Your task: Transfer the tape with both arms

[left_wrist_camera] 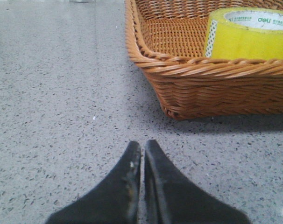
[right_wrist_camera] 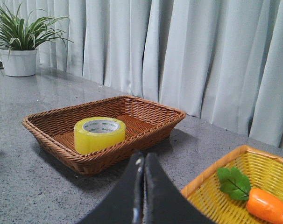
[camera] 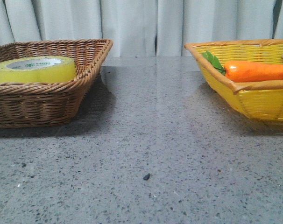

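- Here the tape (camera: pixel 35 69) lies flat in the brown basket (camera: pixel 62 100), well apart from both claws.
- Left claw (left_wrist_camera: pixel 142 148): clenched on nothing, low over the table (left_wrist_camera: pixel 62 93), just outside the basket's corner.
- Right claw (right_wrist_camera: pixel 142 158): clenched, empty, raised; tape ahead of it, yellow basket (right_wrist_camera: pixel 211 179) with carrot (right_wrist_camera: pixel 268 207) beside it.
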`<state>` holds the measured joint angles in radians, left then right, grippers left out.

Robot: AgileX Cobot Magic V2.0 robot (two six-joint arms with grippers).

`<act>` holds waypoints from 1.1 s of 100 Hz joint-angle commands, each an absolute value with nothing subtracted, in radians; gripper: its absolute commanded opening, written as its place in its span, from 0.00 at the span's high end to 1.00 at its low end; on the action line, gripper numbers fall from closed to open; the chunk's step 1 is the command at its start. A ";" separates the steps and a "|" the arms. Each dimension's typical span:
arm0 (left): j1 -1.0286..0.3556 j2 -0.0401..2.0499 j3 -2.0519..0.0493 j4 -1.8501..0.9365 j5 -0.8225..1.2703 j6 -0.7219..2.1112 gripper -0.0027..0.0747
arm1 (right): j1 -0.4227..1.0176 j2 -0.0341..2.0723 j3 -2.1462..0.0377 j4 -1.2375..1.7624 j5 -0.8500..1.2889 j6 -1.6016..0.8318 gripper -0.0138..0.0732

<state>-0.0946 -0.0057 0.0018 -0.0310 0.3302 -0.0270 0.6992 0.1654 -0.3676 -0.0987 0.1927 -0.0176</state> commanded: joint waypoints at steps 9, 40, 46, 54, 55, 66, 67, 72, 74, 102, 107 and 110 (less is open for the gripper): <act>-0.090 -0.036 0.012 -0.042 0.281 -0.039 0.99 | 0.699 0.166 -0.384 -0.108 0.104 -0.024 0.92; -0.090 -0.036 0.012 -0.042 0.281 -0.039 0.99 | 0.684 0.157 -0.367 -0.108 0.093 -0.024 0.92; -0.090 -0.036 0.012 -0.042 0.281 -0.039 0.99 | 0.657 0.157 -0.348 -0.108 0.050 -0.024 0.92; -0.090 -0.036 0.012 -0.042 0.281 -0.039 0.99 | 0.597 0.157 -0.309 -0.108 -0.027 -0.024 0.92; -0.090 -0.036 0.012 -0.042 0.281 -0.039 0.99 | 0.591 0.157 -0.301 -0.108 -0.042 -0.024 0.92; -0.090 -0.036 0.012 -0.042 0.281 -0.039 0.99 | 0.468 0.157 -0.224 -0.108 -0.156 -0.024 0.92; -0.090 -0.036 0.012 -0.042 0.281 -0.039 0.99 | 0.451 0.157 -0.219 -0.105 -0.170 -0.024 0.92; -0.090 -0.036 0.012 -0.042 0.281 -0.039 0.99 | 0.390 0.157 -0.186 -0.091 -0.209 -0.024 0.92; -0.090 -0.036 0.012 -0.042 0.281 -0.039 0.99 | 0.364 0.157 -0.172 -0.084 -0.223 -0.024 0.92; -0.090 -0.036 0.012 -0.042 0.281 -0.039 0.99 | 0.075 0.157 0.006 -0.064 -0.289 0.000 0.92; -0.090 -0.036 0.012 -0.042 0.281 -0.039 0.99 | 0.053 0.157 0.033 -0.064 -0.298 0.019 0.92; -0.090 -0.036 0.012 -0.042 0.281 -0.039 0.99 | -0.031 -0.004 0.031 -0.064 0.159 0.021 0.92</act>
